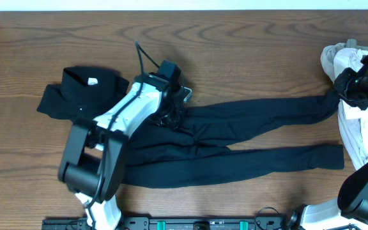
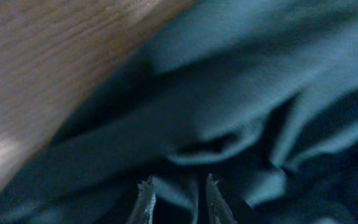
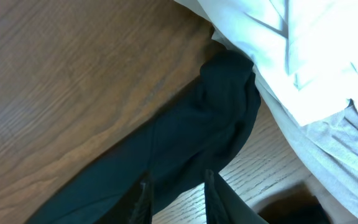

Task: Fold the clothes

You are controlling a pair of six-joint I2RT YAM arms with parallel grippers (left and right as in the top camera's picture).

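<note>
No fold yet: the long dark navy soft trousers (image 1: 248, 128) are lying stretched on the wooden counter (image 1: 235, 38), left hand (image 2: 179, 183) open above their waist, right hand (image 3: 176, 180) open above one cuff.

Holds narrowly parted fingers of left end effector (image 2: 178, 186) above trousers, wrist tilted down; does likewise with right end effector (image 3: 176, 183), arm stretched forward.

Navy-black trousers (image 1: 254, 137), black shirt (image 1: 75, 96) left, white and grey garments (image 1: 353, 135) right, brown wood-grain table (image 1: 248, 51), my white-and-black left arm (image 1: 117, 118).
</note>
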